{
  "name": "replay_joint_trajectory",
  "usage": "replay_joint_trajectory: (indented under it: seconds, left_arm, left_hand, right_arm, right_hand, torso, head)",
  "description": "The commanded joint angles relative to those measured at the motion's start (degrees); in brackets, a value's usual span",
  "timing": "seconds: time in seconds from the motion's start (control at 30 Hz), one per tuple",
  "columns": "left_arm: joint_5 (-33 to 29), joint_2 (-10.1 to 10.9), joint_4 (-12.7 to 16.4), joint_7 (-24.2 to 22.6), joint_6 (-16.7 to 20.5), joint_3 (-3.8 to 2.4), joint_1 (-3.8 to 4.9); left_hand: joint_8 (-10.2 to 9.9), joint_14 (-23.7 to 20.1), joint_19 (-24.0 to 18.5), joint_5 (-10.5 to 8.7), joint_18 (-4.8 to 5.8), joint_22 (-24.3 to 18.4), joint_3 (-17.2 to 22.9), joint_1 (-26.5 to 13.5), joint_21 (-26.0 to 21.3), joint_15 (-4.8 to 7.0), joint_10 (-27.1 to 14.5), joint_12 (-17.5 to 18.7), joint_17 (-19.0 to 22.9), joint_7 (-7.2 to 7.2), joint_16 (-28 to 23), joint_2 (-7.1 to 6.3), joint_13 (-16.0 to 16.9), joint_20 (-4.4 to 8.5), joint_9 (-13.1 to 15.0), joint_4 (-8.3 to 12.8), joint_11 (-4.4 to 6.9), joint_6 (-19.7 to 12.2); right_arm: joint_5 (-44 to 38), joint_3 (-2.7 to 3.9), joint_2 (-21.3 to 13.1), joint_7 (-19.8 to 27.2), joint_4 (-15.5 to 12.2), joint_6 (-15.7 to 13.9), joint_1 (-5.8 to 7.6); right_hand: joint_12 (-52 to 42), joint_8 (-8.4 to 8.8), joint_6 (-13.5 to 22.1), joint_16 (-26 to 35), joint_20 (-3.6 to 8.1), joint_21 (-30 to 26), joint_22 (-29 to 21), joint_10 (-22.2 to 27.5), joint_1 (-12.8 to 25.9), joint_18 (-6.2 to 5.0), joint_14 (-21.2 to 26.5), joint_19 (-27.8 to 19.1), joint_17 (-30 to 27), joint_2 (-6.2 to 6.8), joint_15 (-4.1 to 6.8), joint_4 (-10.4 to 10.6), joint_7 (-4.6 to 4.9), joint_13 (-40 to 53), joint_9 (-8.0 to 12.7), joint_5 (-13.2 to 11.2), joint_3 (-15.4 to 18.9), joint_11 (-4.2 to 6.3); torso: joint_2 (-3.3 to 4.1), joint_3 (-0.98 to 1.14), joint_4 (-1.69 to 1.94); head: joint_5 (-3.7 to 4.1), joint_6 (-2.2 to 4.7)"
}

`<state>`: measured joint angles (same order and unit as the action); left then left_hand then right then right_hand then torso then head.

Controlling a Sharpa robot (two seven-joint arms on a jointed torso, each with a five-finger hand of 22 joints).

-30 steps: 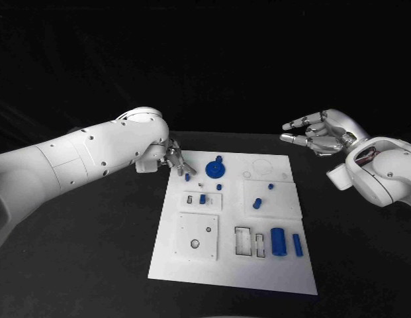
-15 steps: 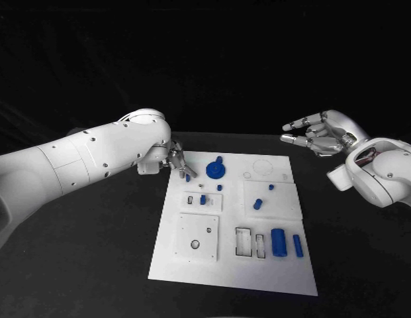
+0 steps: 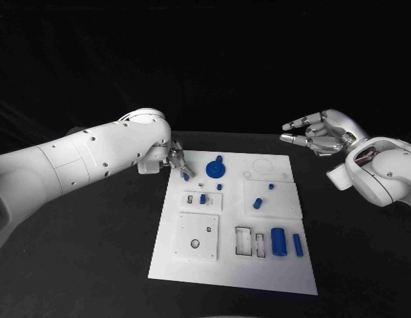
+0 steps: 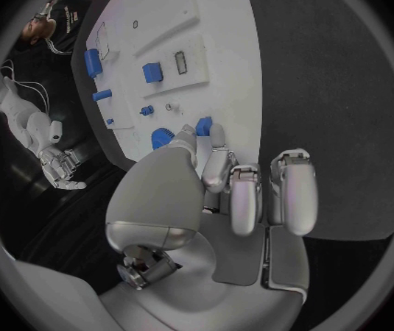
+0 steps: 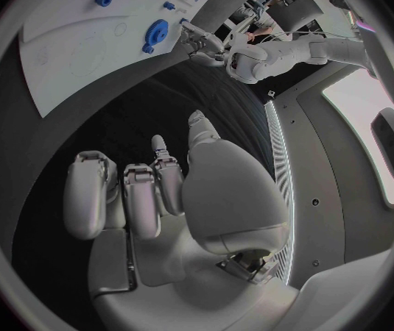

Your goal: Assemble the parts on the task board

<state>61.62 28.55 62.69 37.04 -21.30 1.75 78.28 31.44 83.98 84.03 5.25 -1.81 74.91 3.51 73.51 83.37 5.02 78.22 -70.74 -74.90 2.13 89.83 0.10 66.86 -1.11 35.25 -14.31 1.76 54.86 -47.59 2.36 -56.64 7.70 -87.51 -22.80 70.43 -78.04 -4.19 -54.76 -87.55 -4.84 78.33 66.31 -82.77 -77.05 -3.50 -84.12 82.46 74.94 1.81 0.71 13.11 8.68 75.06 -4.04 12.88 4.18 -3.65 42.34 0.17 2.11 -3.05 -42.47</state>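
Glossy white rounded arm shells, small dark screw holes; silver hand [image 3: 179,161], segmented fingers.

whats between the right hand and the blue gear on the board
Bare black table, then bare white task board with a faint ring outline, up to the blue gear; the head view shows the right hand.

Left hand [image 3: 177,162] crowds blue gear [image 3: 215,169]; task board [image 3: 229,268] near edge open.

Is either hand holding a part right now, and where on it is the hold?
The left hand pinches a small blue part at the board's far left corner, by its end; how it grips cannot be told exactly. The right hand holds nothing.
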Motion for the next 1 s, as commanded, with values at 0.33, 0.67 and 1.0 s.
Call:
replay_joint_trajectory:
  seconds: [0.33,0.67,1.0]
  left_arm:
    - [-2.6,0.1,0.3,-0.9,1.3,0.01,-0.03]
    - [-4.3,3.1,4.2,-1.3,6.1,-0.02,-0.04]
    - [-5.3,8.7,13.8,-1.6,12.5,-0.02,-0.47]
  left_hand:
    - [0.0,6.0,2.7,1.55,-0.48,5.4,25.4,5.4,-0.5,-0.02,-0.1,1.4,-15.1,0.66,0.2,-4.91,-1.1,0.13,-0.4,6.3,0.01,-1.9]
    - [2.0,6.0,2.7,1.29,-0.45,5.6,32.6,1.4,-0.5,0.13,0.5,1.0,-15.1,0.40,0.2,-7.38,-0.7,0.11,0.8,8.3,-0.01,-2.2]
    - [2.7,6.0,2.9,1.21,-0.39,5.9,33.8,0.2,-0.3,0.24,0.9,0.4,-15.1,0.21,0.2,-7.84,-0.2,0.19,1.2,8.7,0.14,-2.0]
  right_arm:
    - [-0.1,0.01,0.2,0.4,0.1,1.2,-0.04]
    - [-0.1,0.01,0.2,0.3,0.2,1.4,-0.04]
    - [0.0,0.00,0.2,0.3,0.4,1.7,-0.09]
  right_hand:
    - [0.1,-0.09,-0.4,0.2,-0.04,-0.3,-0.1,0.3,0.3,-1.04,-4.9,-0.5,11.0,-0.24,0.10,-0.1,0.01,6.4,0.0,0.4,0.3,-0.06]
    - [0.1,-0.09,-0.4,0.2,-0.04,-0.3,-0.1,0.3,0.3,-1.04,-4.9,-0.5,11.0,-0.26,0.11,-0.1,0.01,6.4,0.0,0.4,0.3,-0.05]
    - [0.1,-0.08,-0.4,0.2,-0.04,-0.3,-0.1,0.3,0.4,-1.04,-4.9,-0.5,11.0,-0.28,0.11,-0.1,0.01,6.4,0.0,0.4,0.4,-0.06]
  torso:
    - [-0.03,-0.01,0.02]
    - [-0.07,0.02,0.04]
    - [-0.04,0.01,0.09]
  head:
    - [0.06,-0.14]
    - [0.08,-0.22]
    - [0.27,-0.24]
